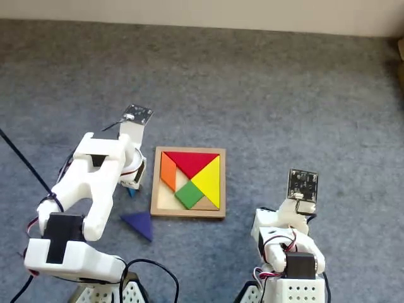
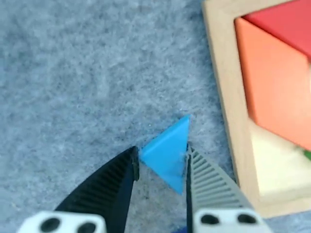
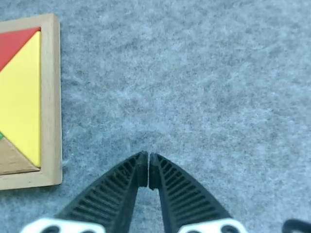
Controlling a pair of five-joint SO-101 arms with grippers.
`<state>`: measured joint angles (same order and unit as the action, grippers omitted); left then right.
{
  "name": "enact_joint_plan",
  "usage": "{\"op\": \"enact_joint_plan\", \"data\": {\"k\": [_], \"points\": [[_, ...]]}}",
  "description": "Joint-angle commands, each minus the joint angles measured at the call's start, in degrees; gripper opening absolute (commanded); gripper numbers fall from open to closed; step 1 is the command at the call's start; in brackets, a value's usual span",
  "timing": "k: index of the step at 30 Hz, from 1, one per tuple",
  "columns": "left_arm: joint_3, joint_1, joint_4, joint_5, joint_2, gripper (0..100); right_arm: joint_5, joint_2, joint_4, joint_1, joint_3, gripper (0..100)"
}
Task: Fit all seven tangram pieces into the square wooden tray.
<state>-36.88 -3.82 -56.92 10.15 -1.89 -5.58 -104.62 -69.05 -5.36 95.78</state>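
my left gripper (image 2: 162,153) pinches the blue triangle (image 2: 167,150) between its fingers, just beside the tray (image 2: 218,73), outside the rim nearest the orange piece (image 2: 272,87). my right gripper (image 3: 148,162) is pressed together with nothing in it, over carpet (image 3: 218,73) near the tray's opposite rim, by the yellow piece (image 3: 22,97). the tray also holds a red piece (image 1: 191,162), a green piece (image 1: 189,194) and a tan piece (image 1: 205,203). a navy triangle (image 1: 139,224) lies on the carpet near the tray's corner.
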Motion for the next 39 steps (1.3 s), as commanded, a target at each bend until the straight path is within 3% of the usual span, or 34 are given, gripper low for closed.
{"op": "enact_joint_plan", "data": {"k": [1, 8, 12, 17, 25, 29, 39], "points": [[2.95, 0.75, 2.29, 3.25, 0.66, 8, -0.44, -0.66, -0.22, 0.57, 6.81, 2.5], [5.76, 0.31, 1.49, 10.29, 0.75, 7, -0.44, -0.66, -0.22, 0.57, 6.81, 2.5], [11.03, 0.66, -3.16, 15.56, 0.75, 7, -0.44, -0.66, -0.22, 0.57, 6.81, 2.5], [18.59, 0.92, -9.05, 16.26, 0.75, 8, -0.44, -0.66, -0.22, 0.57, 6.81, 2.5], [22.29, 9.63, -15.82, 26.29, 0.75, 8, -0.44, -0.66, -0.22, 0.57, 6.81, 2.5], [22.2, 13.93, -15.82, 29.71, 0.66, 8, -0.44, -0.66, -0.22, 0.57, 6.81, 2.5], [21.85, 21.85, -15.38, 46.59, 0.04, 8, -0.44, -0.66, -0.22, 0.57, 6.81, 2.5]]}}
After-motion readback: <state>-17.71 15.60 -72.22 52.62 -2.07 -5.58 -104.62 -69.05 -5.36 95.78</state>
